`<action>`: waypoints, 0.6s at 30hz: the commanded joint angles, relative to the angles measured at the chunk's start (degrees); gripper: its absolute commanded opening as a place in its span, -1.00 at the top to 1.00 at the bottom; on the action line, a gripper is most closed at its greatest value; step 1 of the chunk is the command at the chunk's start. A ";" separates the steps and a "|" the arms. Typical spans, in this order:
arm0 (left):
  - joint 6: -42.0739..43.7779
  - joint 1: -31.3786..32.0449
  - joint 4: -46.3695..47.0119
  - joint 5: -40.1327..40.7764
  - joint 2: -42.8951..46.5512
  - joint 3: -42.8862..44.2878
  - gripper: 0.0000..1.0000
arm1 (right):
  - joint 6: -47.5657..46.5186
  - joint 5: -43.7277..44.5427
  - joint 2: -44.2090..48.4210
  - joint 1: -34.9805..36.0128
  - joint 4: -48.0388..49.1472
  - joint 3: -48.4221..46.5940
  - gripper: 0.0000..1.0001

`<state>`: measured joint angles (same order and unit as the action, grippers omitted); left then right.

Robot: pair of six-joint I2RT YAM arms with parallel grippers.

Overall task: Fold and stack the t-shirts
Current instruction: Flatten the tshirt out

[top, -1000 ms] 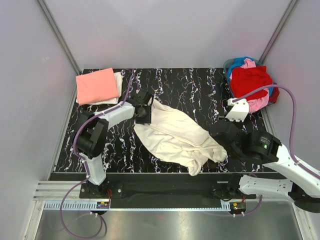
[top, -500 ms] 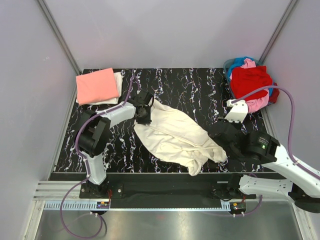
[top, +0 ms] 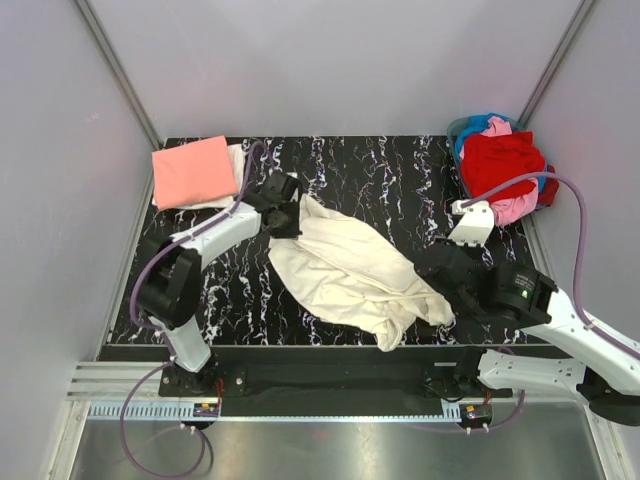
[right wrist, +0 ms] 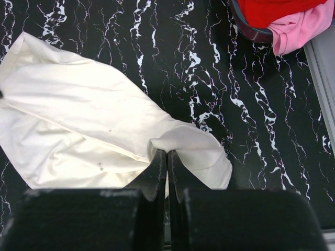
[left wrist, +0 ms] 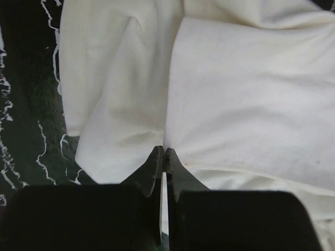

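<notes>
Top external: cream t-shirt (top: 345,270) runs ten to four o'clock across the desk (top: 400,180). Its ends are pinched by left pincer (left wrist: 163,153) and right pincer (right wrist: 167,155), likely to pull it flat.

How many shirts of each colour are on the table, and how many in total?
cream shirt: 1
salmon shirt: 1
white shirt: 1
red shirt: 1
pink shirt: 1
blue shirt: 1
Total: 6
</notes>
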<state>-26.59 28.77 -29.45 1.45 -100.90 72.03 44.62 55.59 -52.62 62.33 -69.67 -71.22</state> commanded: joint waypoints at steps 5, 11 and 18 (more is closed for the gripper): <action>1.28 -0.39 -7.80 1.62 17.63 7.16 1.00 | -2.95 2.50 3.22 -0.19 0.76 -5.40 1.00; 3.64 -0.39 -11.85 0.40 34.15 7.34 1.00 | -16.47 1.89 11.65 -0.27 8.65 -10.78 1.00; 9.36 -0.39 -16.07 -1.10 53.60 12.25 1.00 | -34.75 -6.96 26.49 -0.27 23.33 -17.80 1.00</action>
<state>-21.06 28.77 -44.49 1.67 -53.52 80.05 20.62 52.56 -30.57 62.28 -55.96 -85.80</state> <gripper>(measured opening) 0.020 0.018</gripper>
